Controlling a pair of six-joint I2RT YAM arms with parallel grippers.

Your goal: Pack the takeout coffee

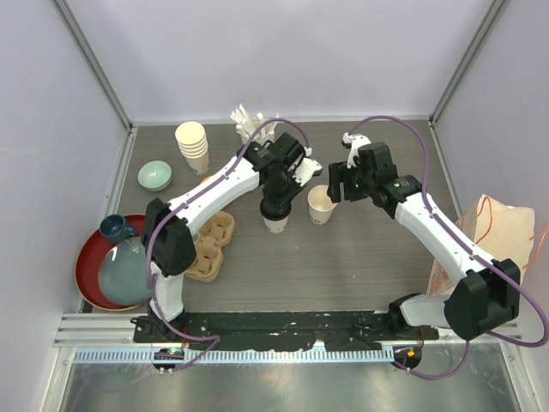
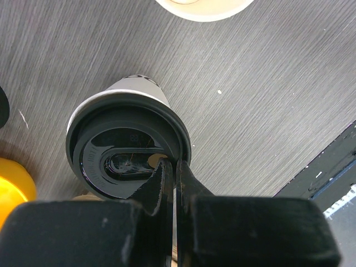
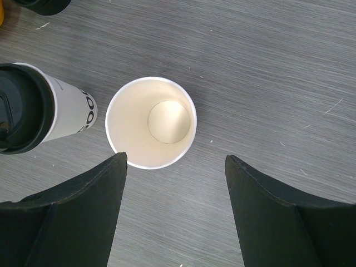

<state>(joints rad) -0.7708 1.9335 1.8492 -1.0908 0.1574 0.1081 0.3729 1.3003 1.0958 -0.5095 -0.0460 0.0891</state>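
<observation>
I saw the brown moulded-pulp cup carrier [image 1: 212, 246] lying on the left side of the grey wood-grain bench [image 1: 369, 257], close to my left arm. Mid-bench, apart from the carrier, was the small white paper cup with a round black plastic lid [image 2: 111, 119]. My left tool [image 2: 174, 166] was clenched on that lid's rim, one finger inside the recess and one outside. Just to its right sat a lidless white paper cup [image 3: 151, 122], upright. My right tool [image 3: 175, 160] hung above it, jaws spread wide, grasping nothing.
</observation>
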